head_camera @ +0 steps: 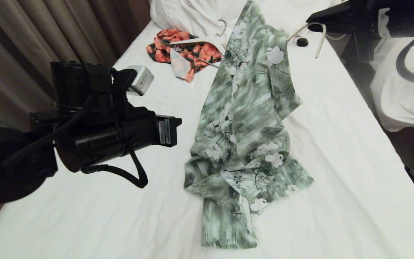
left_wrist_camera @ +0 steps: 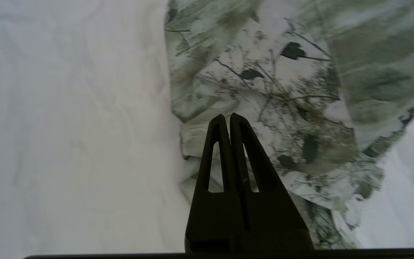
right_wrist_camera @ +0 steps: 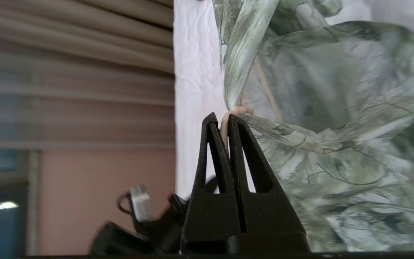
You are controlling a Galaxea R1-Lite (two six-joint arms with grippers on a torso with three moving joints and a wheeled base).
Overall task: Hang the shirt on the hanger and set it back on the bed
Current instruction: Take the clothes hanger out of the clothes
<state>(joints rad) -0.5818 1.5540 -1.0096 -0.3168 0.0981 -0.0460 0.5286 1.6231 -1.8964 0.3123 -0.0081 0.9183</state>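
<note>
The green and white flowered shirt [head_camera: 250,108] hangs from the hanger in my right gripper, and its lower part lies heaped on the bed [head_camera: 336,144]. In the right wrist view my right gripper [right_wrist_camera: 222,116] is shut on the hook of the thin cream hanger [right_wrist_camera: 238,109]. The shirt [right_wrist_camera: 318,144] drapes from that hanger, and a wire arm shows faintly through the cloth. My right arm [head_camera: 372,18] reaches in from the upper right. My left gripper [left_wrist_camera: 227,117] is shut and holds nothing. It hovers over the edge of the shirt's heap [left_wrist_camera: 282,90], and its arm [head_camera: 113,133] sits at the left.
An orange-red floral garment [head_camera: 178,45] with a thick white hanger [head_camera: 196,41] lies near the pillows [head_camera: 185,14]. A small black object [head_camera: 302,42] lies towards the upper right. Curtains [head_camera: 31,36] hang left; another white bed [head_camera: 404,90] stands right.
</note>
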